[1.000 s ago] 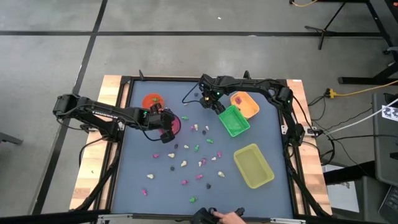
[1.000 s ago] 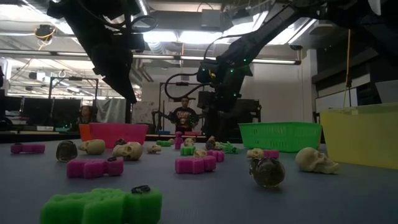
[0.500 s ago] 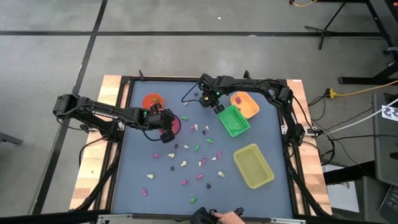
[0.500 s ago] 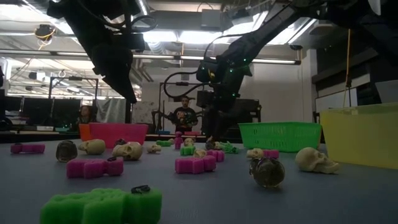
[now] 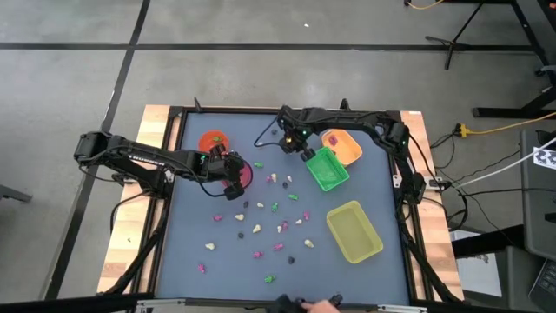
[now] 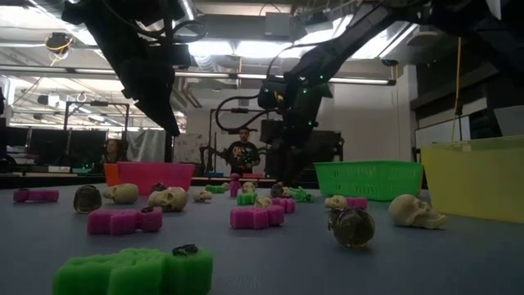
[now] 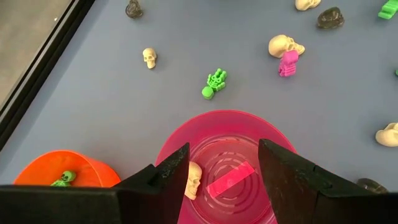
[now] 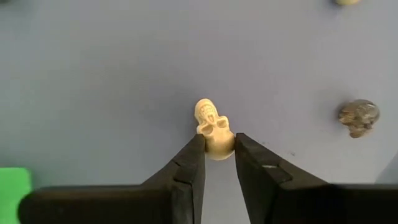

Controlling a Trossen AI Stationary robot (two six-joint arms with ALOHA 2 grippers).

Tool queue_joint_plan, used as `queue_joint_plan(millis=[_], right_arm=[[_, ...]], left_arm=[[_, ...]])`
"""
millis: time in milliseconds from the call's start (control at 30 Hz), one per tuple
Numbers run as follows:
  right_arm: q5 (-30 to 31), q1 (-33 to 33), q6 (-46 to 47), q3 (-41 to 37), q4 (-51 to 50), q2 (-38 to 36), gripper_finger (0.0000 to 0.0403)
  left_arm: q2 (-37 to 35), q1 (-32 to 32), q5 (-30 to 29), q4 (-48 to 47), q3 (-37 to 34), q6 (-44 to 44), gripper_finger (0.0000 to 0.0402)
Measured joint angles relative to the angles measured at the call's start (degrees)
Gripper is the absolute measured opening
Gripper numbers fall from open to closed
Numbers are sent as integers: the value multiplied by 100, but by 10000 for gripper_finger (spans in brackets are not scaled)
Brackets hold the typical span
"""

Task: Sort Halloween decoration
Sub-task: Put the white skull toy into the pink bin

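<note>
Bright ceiling lights backlight the dim low view; overhead and wrist views evenly lit.

At the overhead frame's bottom edge, a person's hand is cut off. The pink cup is partly hidden behind the left gripper's fingers at the wrist frame's bottom.

- Your right gripper sits low at the far middle of the table, its two fingers pinched against the sides of a small cream skull.
- Your left gripper hangs over the pink cup, jaws partly open, arm reaching in from the left edge.
</note>
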Motion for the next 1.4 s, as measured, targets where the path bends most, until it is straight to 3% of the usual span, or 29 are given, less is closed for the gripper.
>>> queue_joint_plan(millis=[1400], right_arm=[[174,331,112,204,-606,26,83]], left_arm=[[0,0,2,0,0,15,176]])
